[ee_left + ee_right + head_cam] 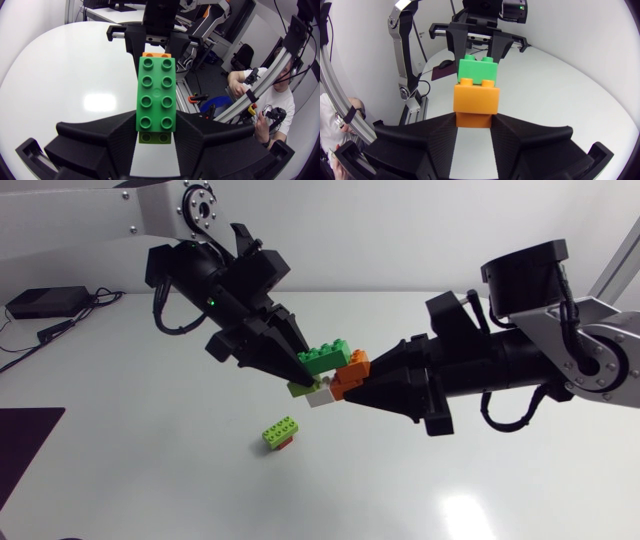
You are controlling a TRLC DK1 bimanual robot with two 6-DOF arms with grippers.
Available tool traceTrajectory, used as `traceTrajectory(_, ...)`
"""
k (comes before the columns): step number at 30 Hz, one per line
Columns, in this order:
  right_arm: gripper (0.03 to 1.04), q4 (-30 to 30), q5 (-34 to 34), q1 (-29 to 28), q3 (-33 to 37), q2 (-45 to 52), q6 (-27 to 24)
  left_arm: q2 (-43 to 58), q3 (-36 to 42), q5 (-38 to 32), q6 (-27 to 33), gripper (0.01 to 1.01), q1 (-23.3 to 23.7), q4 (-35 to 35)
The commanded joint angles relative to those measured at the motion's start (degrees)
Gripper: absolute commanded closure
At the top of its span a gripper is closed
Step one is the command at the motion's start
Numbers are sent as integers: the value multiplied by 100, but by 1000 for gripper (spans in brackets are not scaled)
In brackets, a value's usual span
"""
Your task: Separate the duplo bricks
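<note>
Carefully Now: A Brick Clump Is Held in the Air

Up above the surface (150,470), a clump of bricks is held between two tools. The green brick (322,358) is pinched from both sides by the left tool (298,372). The orange brick (350,372) is pinched the same way by the right tool (345,392). These two bricks are stuck together, and the orange one is joined at the end of the green one that is farthest from the left tool. A light green brick (300,388) and a white brick (320,397) are also seen clinging under the clump. Down on the surface, well apart from the tools, a small stack (281,434) is found, made of a lime brick on a red brick.

The pulling apart is judged to be just about to happen. A few things could go wrong.

- If the tools are pulled straight away from each other, the studs may not let go. A brick could then be dragged out of its pinch.
- If the bricks pop apart with a snap, the white brick could be shaken loose and dropped onto the surface.
- If a brick is pinched too near its end, it could be twisted sideways and lost.
</note>
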Motion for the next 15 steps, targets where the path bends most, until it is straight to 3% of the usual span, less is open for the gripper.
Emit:
traceTrajectory(1,784,31,96,63,-239,-67,-186,-130,66,174,-164,746,-49,-62)
traceTrajectory(15,784,13,439,1,-573,-261,-458,-191,48,183,-216,744,-75,-71)
